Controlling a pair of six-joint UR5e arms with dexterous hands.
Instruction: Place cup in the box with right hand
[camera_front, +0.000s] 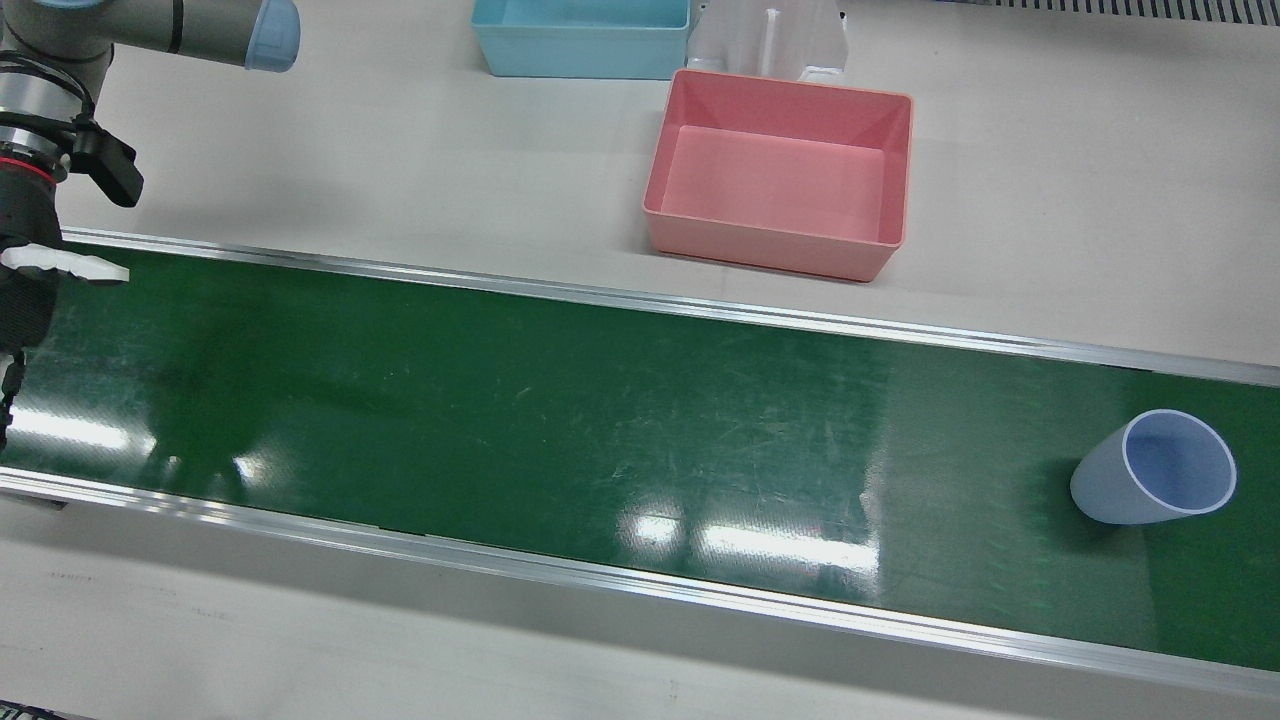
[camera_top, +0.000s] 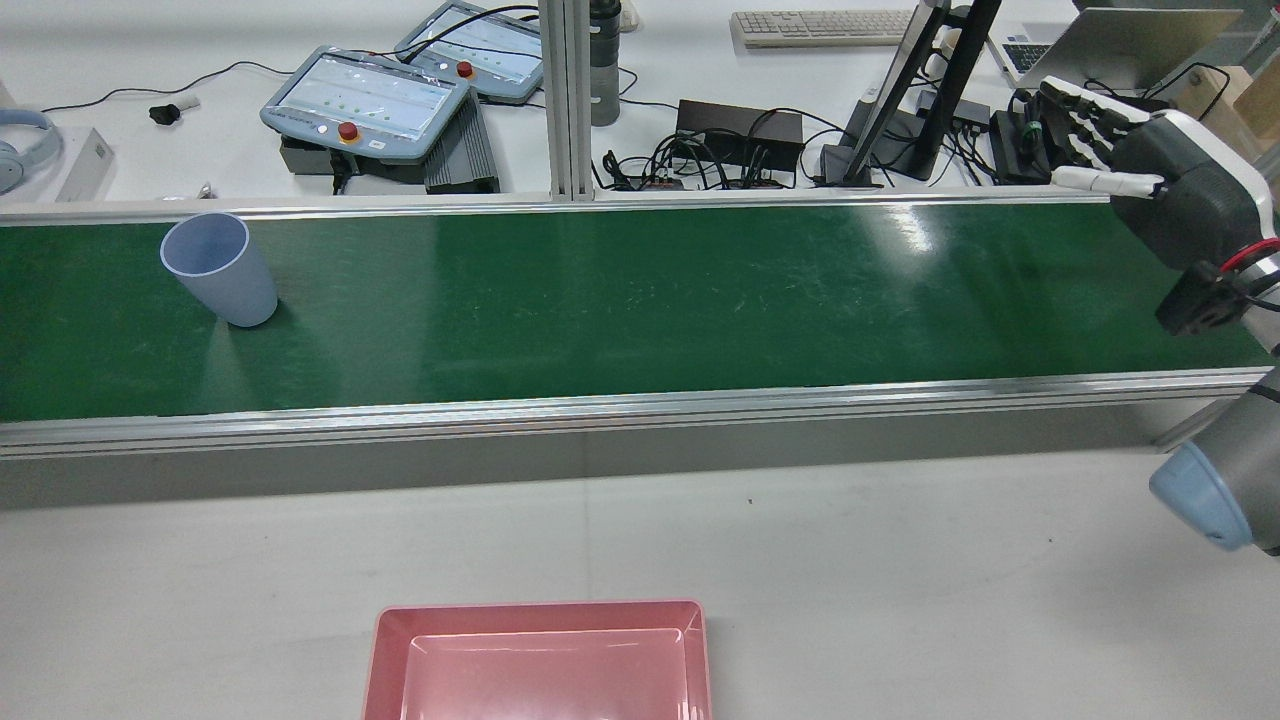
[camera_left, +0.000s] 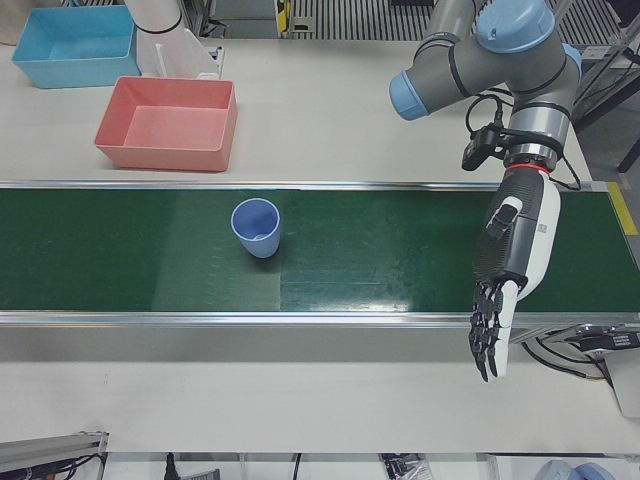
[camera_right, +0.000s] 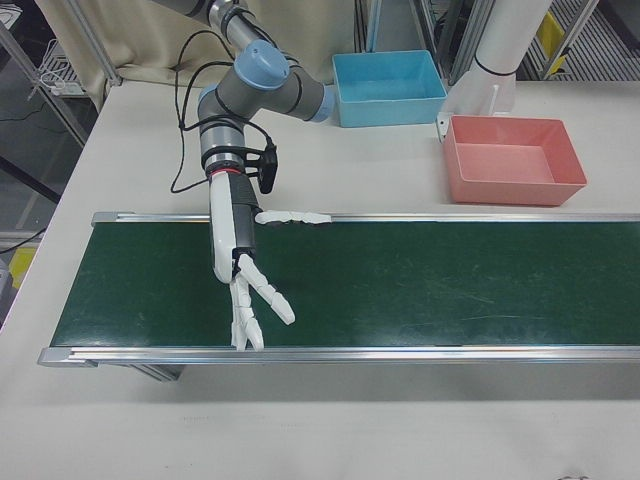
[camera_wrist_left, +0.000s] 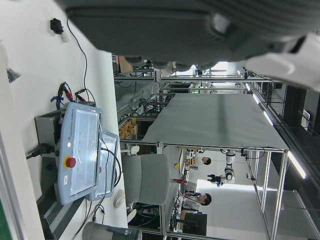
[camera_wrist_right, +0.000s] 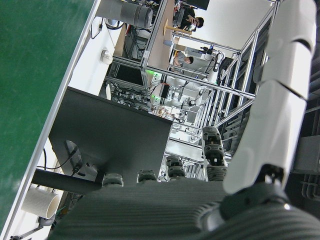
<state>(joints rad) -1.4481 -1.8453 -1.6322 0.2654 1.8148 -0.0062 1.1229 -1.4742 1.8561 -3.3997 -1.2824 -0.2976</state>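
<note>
A pale blue cup (camera_front: 1155, 478) stands upright on the green conveyor belt (camera_front: 600, 420), a little to the robot's left of its middle; it also shows in the rear view as cup (camera_top: 220, 268) and in the left-front view as cup (camera_left: 257, 228). The pink box (camera_front: 780, 190) is empty and rests on the table beside the belt. My right hand (camera_right: 245, 290) hovers over the belt on my right, fingers spread, open, holding nothing, far from the cup. My left hand (camera_left: 505, 285) hangs open over the belt's operator-side edge, well apart from the cup.
A blue box (camera_front: 580, 35) sits beside the white pedestal (camera_front: 770, 40) behind the pink box. Past the belt's far rail, a table holds teach pendants (camera_top: 365, 100), cables and a monitor stand (camera_top: 900, 100). An upright aluminium post (camera_top: 563, 100) rises at that rail.
</note>
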